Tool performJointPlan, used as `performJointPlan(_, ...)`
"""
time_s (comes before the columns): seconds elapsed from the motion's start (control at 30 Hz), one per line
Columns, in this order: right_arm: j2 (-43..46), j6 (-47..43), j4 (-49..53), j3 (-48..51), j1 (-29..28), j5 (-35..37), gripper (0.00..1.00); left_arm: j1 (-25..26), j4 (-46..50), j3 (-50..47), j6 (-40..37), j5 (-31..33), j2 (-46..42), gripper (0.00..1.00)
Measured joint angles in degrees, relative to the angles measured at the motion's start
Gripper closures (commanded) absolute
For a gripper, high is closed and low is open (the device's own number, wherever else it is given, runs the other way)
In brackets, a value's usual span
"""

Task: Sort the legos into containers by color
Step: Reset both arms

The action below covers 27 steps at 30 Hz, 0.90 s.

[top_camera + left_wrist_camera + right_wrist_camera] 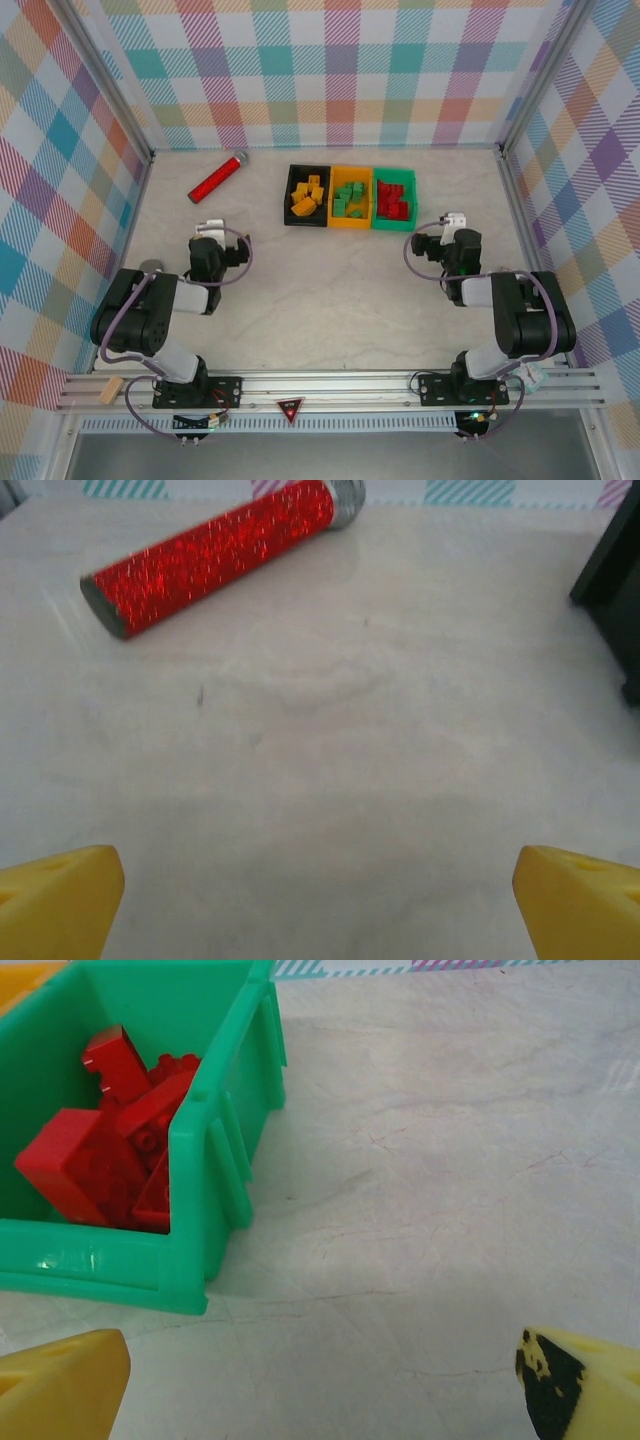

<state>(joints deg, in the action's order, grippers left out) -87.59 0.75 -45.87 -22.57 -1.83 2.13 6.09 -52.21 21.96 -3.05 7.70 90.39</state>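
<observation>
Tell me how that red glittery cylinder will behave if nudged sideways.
The red cylinder lies on its side on the smooth table, so it would probably roll rather than slide. Its straight, round body looks rigid and seems unlikely to flex.

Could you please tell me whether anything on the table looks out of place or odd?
A red glittery cylinder lies on its side left of the bins; it is no brick, so it looks out of place. One fingertip of the right gripper has a black patch, perhaps wear or dirt. Nothing looks spilled.
</observation>
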Motion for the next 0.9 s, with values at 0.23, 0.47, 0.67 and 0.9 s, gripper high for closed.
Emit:
performJointPlan(0.23,0.0,0.0,0.0,-0.1,0.0,-0.3,0.01,-1.4,2.7,1.8,0.0,-2.3,0.0,0.0)
performJointPlan(0.47,0.0,0.0,0.0,-0.1,0.0,-0.7,0.01,-1.4,3.1,1.8,0.0,-2.7,0.0,0.0)
performJointPlan(0.67,0.0,0.0,0.0,-0.1,0.0,-0.7,0.01,-1.4,3.3,1.8,0.0,-2.7,0.0,0.0)
performJointPlan(0.9,0.0,0.0,0.2,-0.3,0.3,-1.4,0.01,-1.4,4.1,1.8,0.0,-2.7,0.0,0.0)
